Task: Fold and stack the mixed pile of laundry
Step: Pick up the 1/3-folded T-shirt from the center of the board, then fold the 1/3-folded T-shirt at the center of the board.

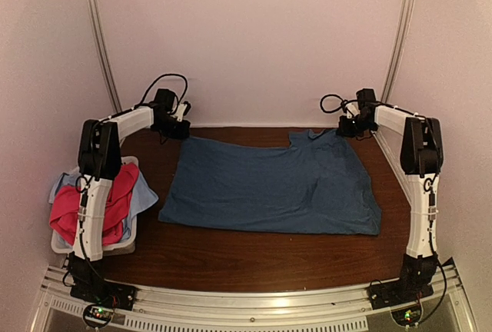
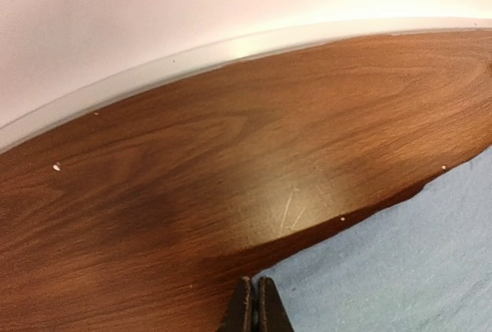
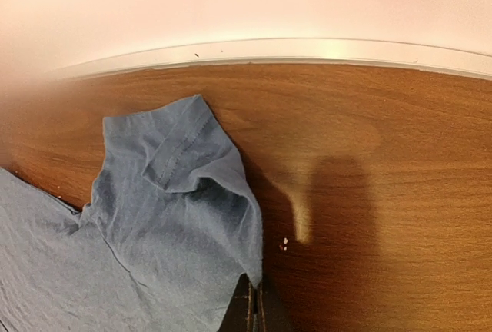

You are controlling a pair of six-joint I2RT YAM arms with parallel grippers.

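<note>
T-shirt (image 1: 269,186), dark blue, lies spread flat

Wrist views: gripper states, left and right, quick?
Left gripper: closed at the edge of the dark blue T-shirt; whether it pinches cloth cannot be told.
Right gripper: closed, holding the T-shirt's sleeve.

Dark wood-grain table (image 1: 254,259) within pale pinkish walls (image 1: 254,40), soft glare.
</note>
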